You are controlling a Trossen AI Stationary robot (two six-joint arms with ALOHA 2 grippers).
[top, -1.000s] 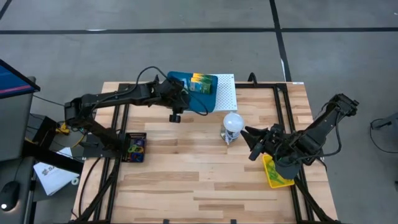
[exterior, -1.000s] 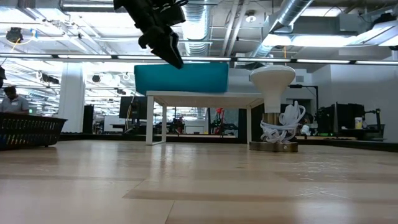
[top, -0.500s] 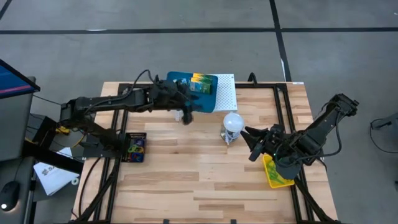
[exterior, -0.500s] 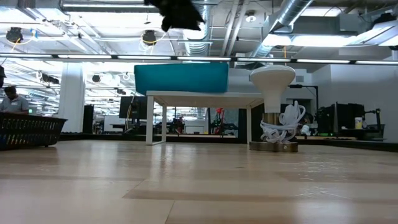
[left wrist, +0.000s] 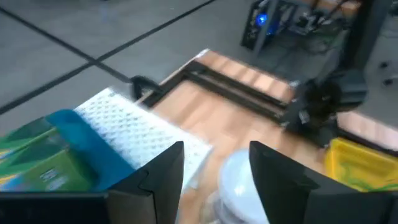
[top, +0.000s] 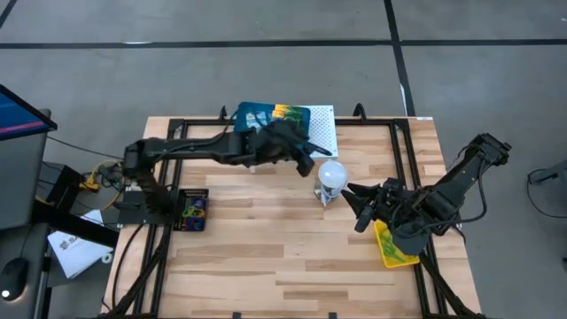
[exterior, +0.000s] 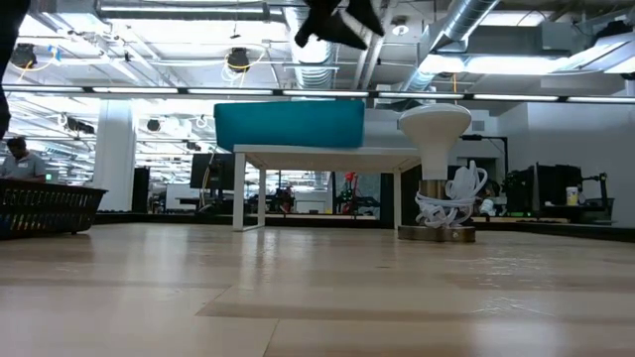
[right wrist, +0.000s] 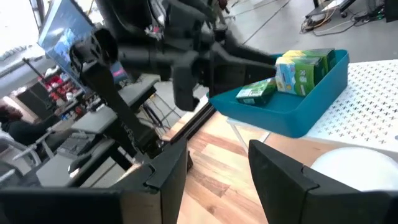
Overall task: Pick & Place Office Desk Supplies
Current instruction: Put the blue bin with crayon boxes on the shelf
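between picks, by the look of it: left gripper stretched across the upper middle of the high view, just left of the white ball-shaped object, jaws spread and carrying nothing in the left wrist view. likely swinging over to fetch the next supply, though the target cannot be told from here. already placed: crayon box and green packets in the teal tray, up on the white perforated board at upper centre. more supplies waiting in the yellow bin at lower right, contents too small to sort, and coloured loops in the black basket at lower left. right gripper parked just right of the ball, fingers apart and empty. next move calls for clearing the ball and its coiled cord without a knock, dropping over one item squarely, and closing only once both fingers straddle it; thin loops will need a low, exact pinch. against the earlier high view: left arm swept rightward from beside the tray's left edge to past its right side, and jaws widened on the way; in the low view, gripper shifted from upper left toward upper centre. right arm, tray, ball and bins unchanged.
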